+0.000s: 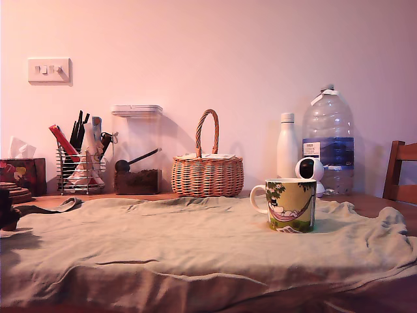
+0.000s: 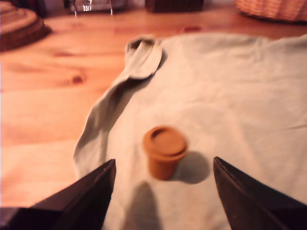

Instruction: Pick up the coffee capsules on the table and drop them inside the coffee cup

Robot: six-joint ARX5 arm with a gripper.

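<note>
Capsule [image 2: 164, 152] between open claw [image 2: 163, 191] fingers

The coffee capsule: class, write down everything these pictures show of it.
The coffee capsule shows only in the wrist view, slightly blurred. It is small and orange-brown, tapering from a wider round flat rim to a narrower base. It sits on the pale cloth with the rim end uppermost, leaning a little, and casts a shadow beside it. Nothing grips it: the open end effector has a dark finger on either side, both clear of it.

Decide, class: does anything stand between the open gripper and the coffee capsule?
Nothing visible does. In the wrist view the capsule stands on the cloth, apart from the open gripper, with only bare cloth in the gap.
</note>
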